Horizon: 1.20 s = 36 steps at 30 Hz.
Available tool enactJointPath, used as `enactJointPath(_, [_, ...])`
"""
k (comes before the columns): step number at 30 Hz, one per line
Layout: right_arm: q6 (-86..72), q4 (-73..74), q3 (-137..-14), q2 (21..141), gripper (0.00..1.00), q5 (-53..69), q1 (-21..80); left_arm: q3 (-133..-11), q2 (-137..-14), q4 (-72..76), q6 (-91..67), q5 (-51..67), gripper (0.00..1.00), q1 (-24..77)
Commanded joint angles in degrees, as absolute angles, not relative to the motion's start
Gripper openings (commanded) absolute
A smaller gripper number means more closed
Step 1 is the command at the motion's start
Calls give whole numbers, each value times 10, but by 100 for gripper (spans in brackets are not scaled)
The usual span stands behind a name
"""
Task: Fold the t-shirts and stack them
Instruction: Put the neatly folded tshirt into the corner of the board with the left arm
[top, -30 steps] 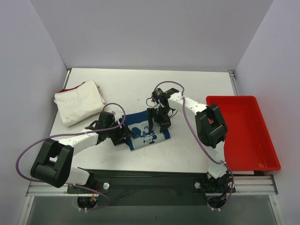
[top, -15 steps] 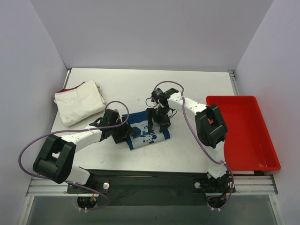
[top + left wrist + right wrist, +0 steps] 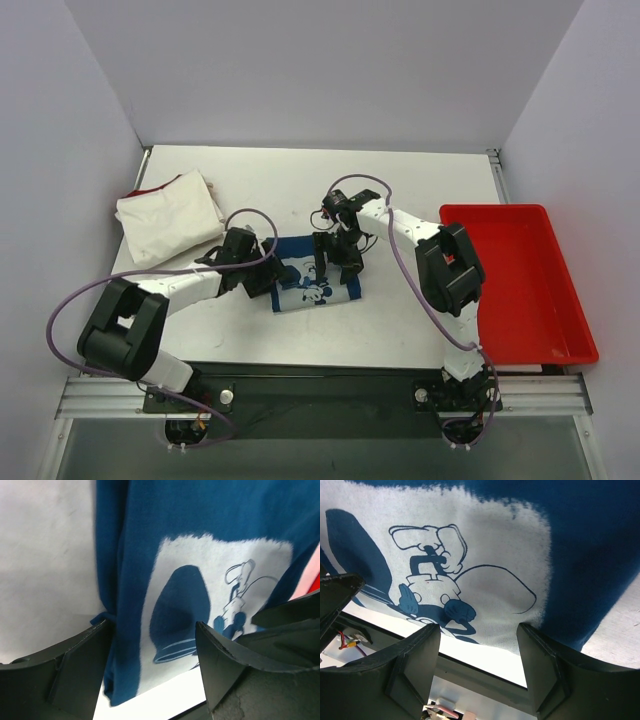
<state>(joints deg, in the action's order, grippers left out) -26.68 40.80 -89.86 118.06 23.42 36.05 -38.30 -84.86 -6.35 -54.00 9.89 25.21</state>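
Note:
The dark teal-blue t-shirt (image 3: 308, 288) lies folded into a small rectangle at the table's middle front, white printed graphic up. My left gripper (image 3: 264, 278) sits low at its left edge, jaws open. In the left wrist view (image 3: 152, 650) the shirt's folded edge (image 3: 120, 630) lies between the fingers. My right gripper (image 3: 336, 264) hovers over the shirt's right half, also open. In the right wrist view (image 3: 477, 645) the graphic (image 3: 470, 580) and the near hem run between its fingers. The cream-white t-shirt (image 3: 168, 218), with a red edge, lies folded at the back left.
A red plastic tray (image 3: 560, 300) stands along the right side of the table. Purple cables loop off both arms. Grey walls close in the left, back and right. The metal rail with the arm bases (image 3: 330, 395) runs along the near edge.
My left arm has swung right and a little back, bringing its gripper closer against the blue shirt's left edge. The right arm and the cream-white shirt have stayed put; the blue shirt has turned a little, its left side shifting back.

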Motion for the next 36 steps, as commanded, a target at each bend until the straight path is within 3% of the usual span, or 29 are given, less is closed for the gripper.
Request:
enactJointPath(1, [-258, 427, -894, 1172, 63, 236, 363, -369, -914, -65, -529, 64, 78, 259])
enactJointPath(5, [-255, 427, -897, 1179, 63, 241, 363, -376, -954, -51, -536, 83, 75, 267])
enactJointPath(12, [-251, 427, -907, 1195, 63, 247, 363, -396, -993, -19, -542, 116, 55, 285])
enactJointPath(16, [-250, 427, -914, 1200, 63, 251, 362, -415, -1014, -21, -534, 123, 35, 299])
enactJointPath(17, [-250, 427, -914, 1199, 63, 252, 363, -421, -1017, -23, -531, 122, 22, 299])
enactJointPath(20, [-250, 427, -912, 1190, 63, 250, 359, -438, -1012, -53, -508, 103, 0, 298])
enactJointPath(29, [-250, 428, -874, 1113, 63, 230, 310, -606, -961, -246, -344, -43, 0, 268])
enactJointPath(36, [-246, 428, -829, 1078, 64, 223, 286, -762, -1007, -349, -211, -80, 0, 223])
